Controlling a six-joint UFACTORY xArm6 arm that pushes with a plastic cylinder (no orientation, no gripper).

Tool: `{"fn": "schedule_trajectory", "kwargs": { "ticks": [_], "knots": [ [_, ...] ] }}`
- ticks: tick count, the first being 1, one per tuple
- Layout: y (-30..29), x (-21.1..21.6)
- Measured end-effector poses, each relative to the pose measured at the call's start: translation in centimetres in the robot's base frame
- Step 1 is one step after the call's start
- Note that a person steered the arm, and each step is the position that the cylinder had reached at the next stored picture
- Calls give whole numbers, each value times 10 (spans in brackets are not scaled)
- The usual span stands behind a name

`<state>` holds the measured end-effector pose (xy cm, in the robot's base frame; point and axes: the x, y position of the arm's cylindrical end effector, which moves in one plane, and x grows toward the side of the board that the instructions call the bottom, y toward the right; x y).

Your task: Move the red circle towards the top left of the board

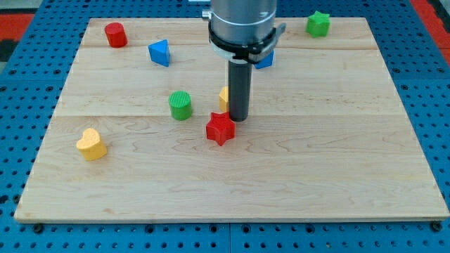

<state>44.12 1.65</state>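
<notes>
The red circle (pixel 116 34), a short red cylinder, stands near the top left corner of the wooden board (pixel 337 176). My tip (pixel 239 118) is near the board's middle, far to the right of and below the red circle. It sits just above and right of a red star (pixel 220 128) and against a yellow block (pixel 223 98) that the rod mostly hides.
A blue triangle block (pixel 160 53) lies right of the red circle. A green cylinder (pixel 181 105) stands left of my tip. A yellow heart (pixel 91 144) is at the left. A blue block (pixel 264 59) is partly hidden behind the arm. A green star (pixel 318 24) is at the top right.
</notes>
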Motion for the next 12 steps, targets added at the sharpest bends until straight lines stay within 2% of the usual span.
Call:
{"fn": "schedule_trajectory", "kwargs": {
  "ticks": [1, 2, 3, 4, 5, 6, 7, 8, 9, 10, 11, 12],
  "knots": [
    [47, 29],
    [-2, 58],
    [-36, 36],
    [-38, 49],
    [-111, 46],
    [-140, -1],
    [-74, -3],
    [-135, 16],
    [-215, -9],
    [-289, 28],
    [-295, 95],
    [-243, 78]
  ]
}}
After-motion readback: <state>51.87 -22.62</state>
